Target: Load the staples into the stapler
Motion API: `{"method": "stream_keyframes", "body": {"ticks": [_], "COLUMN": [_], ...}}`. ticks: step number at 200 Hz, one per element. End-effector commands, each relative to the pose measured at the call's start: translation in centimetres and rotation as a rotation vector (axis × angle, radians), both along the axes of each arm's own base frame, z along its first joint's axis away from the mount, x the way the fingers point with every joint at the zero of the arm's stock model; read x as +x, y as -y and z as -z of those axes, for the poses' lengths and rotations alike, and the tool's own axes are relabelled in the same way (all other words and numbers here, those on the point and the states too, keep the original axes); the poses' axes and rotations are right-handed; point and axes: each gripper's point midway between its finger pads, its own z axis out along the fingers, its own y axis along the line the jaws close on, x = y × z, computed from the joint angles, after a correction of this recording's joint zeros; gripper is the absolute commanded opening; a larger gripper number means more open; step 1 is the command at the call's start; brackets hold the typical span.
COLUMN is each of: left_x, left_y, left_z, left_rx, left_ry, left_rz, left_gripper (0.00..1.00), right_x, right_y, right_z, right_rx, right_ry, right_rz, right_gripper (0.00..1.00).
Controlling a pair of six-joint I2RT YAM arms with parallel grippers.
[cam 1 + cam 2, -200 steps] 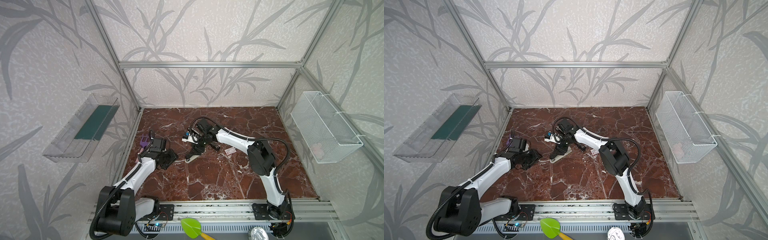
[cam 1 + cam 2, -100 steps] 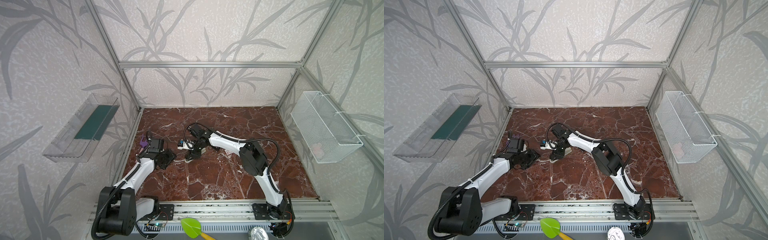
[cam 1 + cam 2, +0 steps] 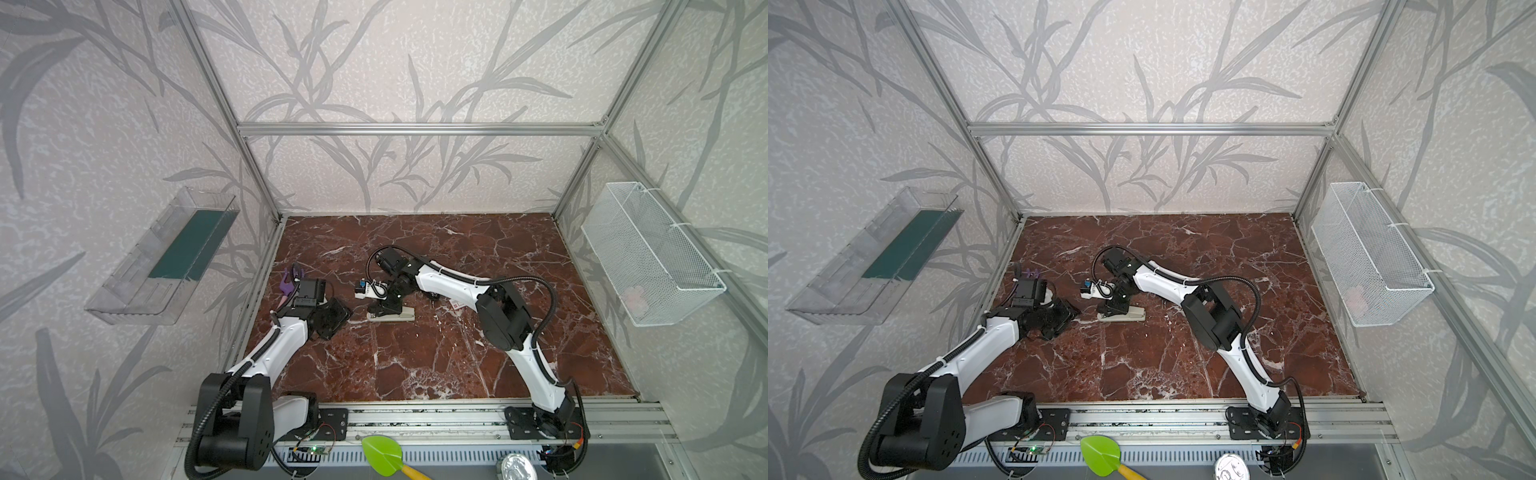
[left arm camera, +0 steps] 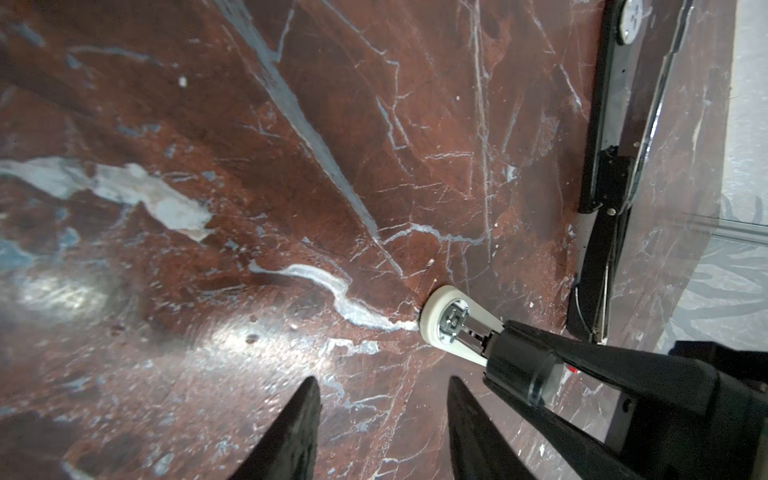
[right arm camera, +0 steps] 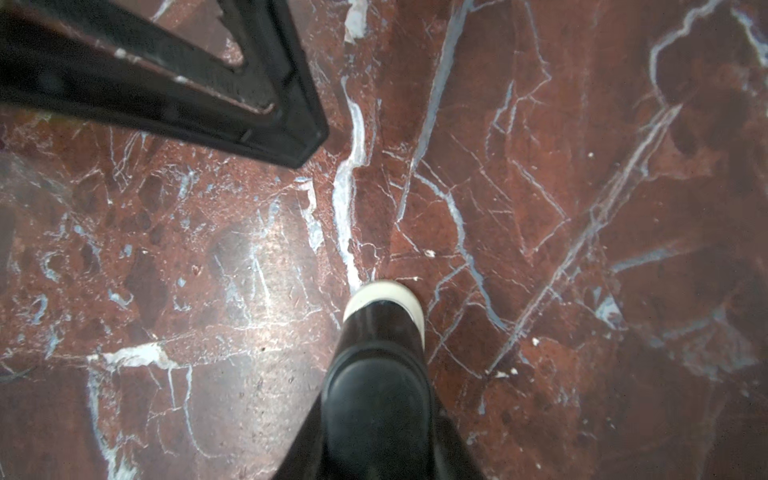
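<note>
Right fingers [image 5: 305, 453] pinch the stapler [image 3: 399, 316] by its top, left fingers [image 4: 295, 428] half-open and empty — unpinned, the whole stapler may lift instead of hinging open.

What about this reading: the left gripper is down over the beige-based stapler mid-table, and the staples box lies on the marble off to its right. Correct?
Not quite. It is the right gripper that is down over the stapler, as both top views show; the left gripper hangs open and empty nearby. The staples box does lie on the marble off to the stapler's right.
</note>
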Motion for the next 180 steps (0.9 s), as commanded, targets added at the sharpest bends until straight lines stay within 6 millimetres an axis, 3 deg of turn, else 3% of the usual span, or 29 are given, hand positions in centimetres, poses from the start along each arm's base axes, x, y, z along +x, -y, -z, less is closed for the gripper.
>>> {"method": "stream_keyframes", "body": {"ticks": [1, 43, 69, 119, 129, 135, 180], "left_x": [0.9, 2.9, 3.9, 4.8, 4.8, 4.9, 5.5], "left_y": [1.1, 2.9, 4.4, 9.1, 9.9, 10.3, 11.6], "left_z": [-1.1, -4.9, -7.4, -11.5, -11.8, -11.9, -12.2], "left_rx": [-0.068, -0.162, -0.251, -0.361, -0.365, -0.367, -0.408], "left_ry": [0.062, 0.239, 0.328, 0.460, 0.467, 0.468, 0.481], "left_rz": [0.030, 0.103, 0.155, 0.324, 0.349, 0.361, 0.389], "left_gripper": [0.51, 0.51, 0.50, 0.54, 0.55, 0.55, 0.55], "right_x": [0.9, 2.7, 3.2, 2.4, 2.3, 2.0, 1.3], "right_y": [0.7, 3.9, 6.4, 8.2, 8.2, 8.4, 8.4], "right_z": [-5.0, -11.1, -13.6, -15.4, -15.1, -16.5, -17.6], "right_rx": [0.070, 0.241, 0.326, 0.349, 0.347, 0.374, 0.407], "right_ry": [0.040, 0.095, 0.096, 0.131, 0.123, 0.135, 0.131], "right_rz": [0.085, 0.254, 0.335, 0.382, 0.383, 0.381, 0.371], "right_gripper": [0.07, 0.04, 0.03, 0.02, 0.02, 0.02, 0.02]}}
